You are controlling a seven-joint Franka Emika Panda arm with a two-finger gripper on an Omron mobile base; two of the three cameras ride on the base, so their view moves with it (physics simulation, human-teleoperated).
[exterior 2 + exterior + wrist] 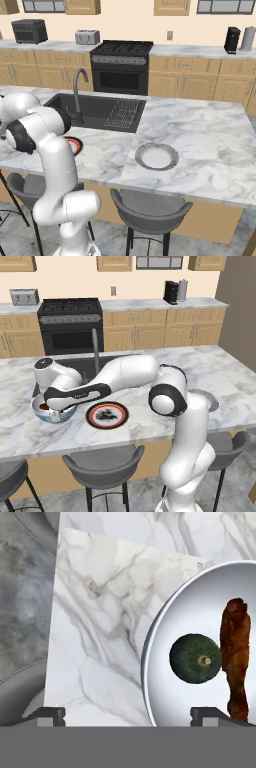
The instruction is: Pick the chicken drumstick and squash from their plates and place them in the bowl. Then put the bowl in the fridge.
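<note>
The bowl (48,417) stands at the left of the island counter, and the hand view looks straight down into its white inside (190,607). In it lie the dark green squash (195,658) and, beside it, the brown chicken drumstick (236,659). My gripper (132,716) hangs open just above the bowl (56,414). One fingertip (215,714) is over the bowl's inside and the other over the marble outside the rim. The orange-rimmed plate (106,415) lies right of the bowl. The light grey plate (156,156) lies further right. The fridge is out of view.
Behind the bowl is the sink (100,111) with its tall faucet (95,351) and a dish rack (124,112). Stools (102,466) stand along the counter's front edge. A stove (70,323), a toaster (24,296) and a coffee machine (171,292) line the back wall.
</note>
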